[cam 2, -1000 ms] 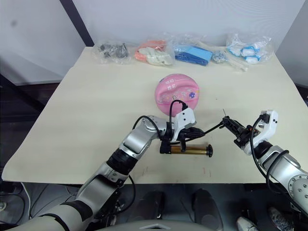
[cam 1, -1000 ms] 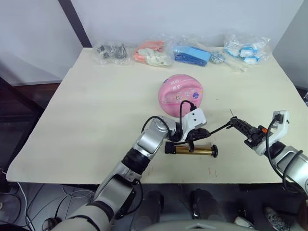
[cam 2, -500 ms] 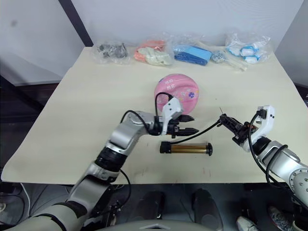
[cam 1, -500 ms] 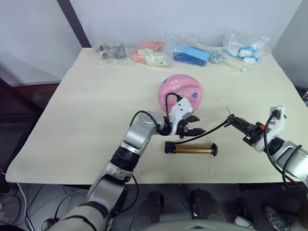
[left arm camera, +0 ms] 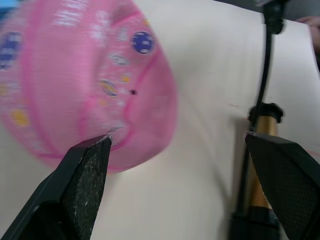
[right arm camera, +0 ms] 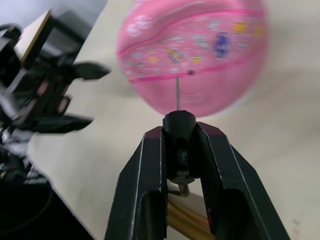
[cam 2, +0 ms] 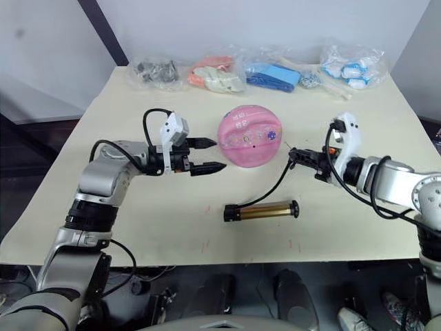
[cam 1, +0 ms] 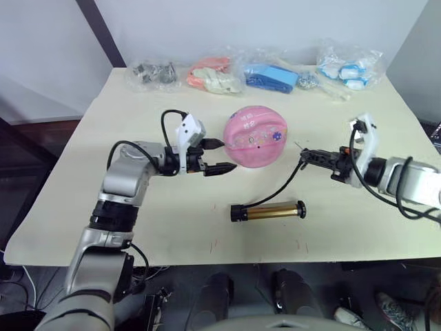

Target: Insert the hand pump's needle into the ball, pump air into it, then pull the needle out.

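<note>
- The pump (cam 1: 268, 211) lies flat on the table (cam 1: 138, 227) nearest the front edge, at about 6 o'clock from the ball; nothing holds it. Its gold barrel runs left to right with black caps at both ends, and I can't make out the T-handle or its rod.
- The hose (cam 1: 281, 186) curves up from the pump's left cap toward 2 o'clock, to the right gripper (cam 1: 311, 156).
- The right gripper is clamped on the black fitting of the needle (right arm camera: 177, 93). In the right wrist view the thin pin points straight at the ball, its tip near a small dark dot on the pink skin; whether it touches, I can't tell.
- The left gripper (cam 1: 217, 156) hangs at 9 o'clock from the ball with its fingers spread wide and nothing between them; the upper fingertip (cam 1: 215, 143) is just beside the ball's side.
- The ball (cam 1: 255, 136) sits mid-table, pink, with small cartoon prints in bands and a soft dent low on the side facing the left gripper.
- Bare tabletop lies all around the ball and pump.
- At 12 o'clock, along the far edge, stands a row of clear bags (cam 1: 258, 71); their contents are hard to read.
</note>
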Tool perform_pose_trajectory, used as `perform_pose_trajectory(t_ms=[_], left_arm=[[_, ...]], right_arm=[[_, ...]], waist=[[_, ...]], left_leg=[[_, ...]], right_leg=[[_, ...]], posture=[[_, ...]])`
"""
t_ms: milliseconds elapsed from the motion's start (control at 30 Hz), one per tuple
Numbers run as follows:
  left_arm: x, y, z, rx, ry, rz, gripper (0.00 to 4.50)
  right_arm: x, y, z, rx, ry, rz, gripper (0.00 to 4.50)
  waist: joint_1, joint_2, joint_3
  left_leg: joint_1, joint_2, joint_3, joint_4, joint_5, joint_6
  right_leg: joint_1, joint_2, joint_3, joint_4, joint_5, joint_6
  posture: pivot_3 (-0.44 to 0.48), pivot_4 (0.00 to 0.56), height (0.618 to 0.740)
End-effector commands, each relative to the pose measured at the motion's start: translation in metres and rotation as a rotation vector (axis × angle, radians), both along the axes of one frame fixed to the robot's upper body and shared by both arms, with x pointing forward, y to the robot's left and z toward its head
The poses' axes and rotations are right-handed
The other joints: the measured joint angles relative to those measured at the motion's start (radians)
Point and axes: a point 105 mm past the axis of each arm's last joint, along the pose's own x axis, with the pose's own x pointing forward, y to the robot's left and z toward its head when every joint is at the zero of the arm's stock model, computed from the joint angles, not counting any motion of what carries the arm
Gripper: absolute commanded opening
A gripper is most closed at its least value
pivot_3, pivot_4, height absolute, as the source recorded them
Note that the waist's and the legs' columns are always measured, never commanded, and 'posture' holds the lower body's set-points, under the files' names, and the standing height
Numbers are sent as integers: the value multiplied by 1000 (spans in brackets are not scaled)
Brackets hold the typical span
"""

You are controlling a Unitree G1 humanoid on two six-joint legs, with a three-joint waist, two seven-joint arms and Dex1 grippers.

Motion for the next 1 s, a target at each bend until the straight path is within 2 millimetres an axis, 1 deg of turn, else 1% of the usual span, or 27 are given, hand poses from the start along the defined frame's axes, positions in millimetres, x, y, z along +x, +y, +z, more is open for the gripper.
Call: perform_pose_trajectory(t_ms=[33,100,167,200,267,367,433,633,767,1000], left_arm=[[14,5,25,3,-96,12,4500],[21,-1,34,9,-118,-12,4500],[25,-5,38,15,-128,-27,4500],[27,-6,39,17,-133,-31,4500],[33,-12,44,36,-164,-48,4500],[44,-18,48,83,-202,-48,4500],[50,-21,51,106,-222,-49,4500],[59,-28,51,198,-254,-59,4500],[65,-32,55,225,-250,-36,4500],[73,-30,56,302,-274,-4,4500]], right_arm=[[5,14,15,152,73,4,314],[16,24,22,296,103,-36,314],[20,30,23,359,119,-58,314],[21,31,23,379,129,-68,314],[23,36,13,410,178,-91,314],[22,42,-3,408,243,-101,314],[23,43,-10,402,272,-109,314],[24,43,-21,396,322,-130,314],[26,43,-27,392,347,-140,314],[30,47,-33,388,363,-151,314]], waist=[[-2,-1,1],[-6,-1,0],[-10,-2,0],[-10,-2,0],[-10,-2,0],[-9,-2,0],[-9,-2,0],[-18,-2,0],[-30,-2,0],[-36,-2,0]], left_leg=[[-1,0,0,0,0,0],[-3,0,1,0,0,0],[-6,0,0,0,0,0],[-8,0,1,1,0,0],[-10,0,1,1,2,-3],[-11,-1,1,1,3,-4],[-11,-3,1,1,3,-4],[-10,-4,1,1,1,-1],[-10,-4,1,2,0,0],[-10,-4,1,7,0,1]], right_leg=[[-1,0,0,0,0,0],[-3,0,0,0,0,0],[-6,0,0,1,0,0],[-9,0,0,2,1,-1],[-11,0,0,3,1,-1],[-12,0,1,2,1,-1],[-12,0,0,2,1,-1],[-13,0,1,4,1,-1],[-13,0,1,7,1,-1],[-13,0,1,13,1,-1]], posture=[[0,150,740],[0,150,740],[0,150,740],[0,150,740],[0,150,740],[0,150,740],[0,150,740],[0,150,740],[0,150,740],[0,150,740]])
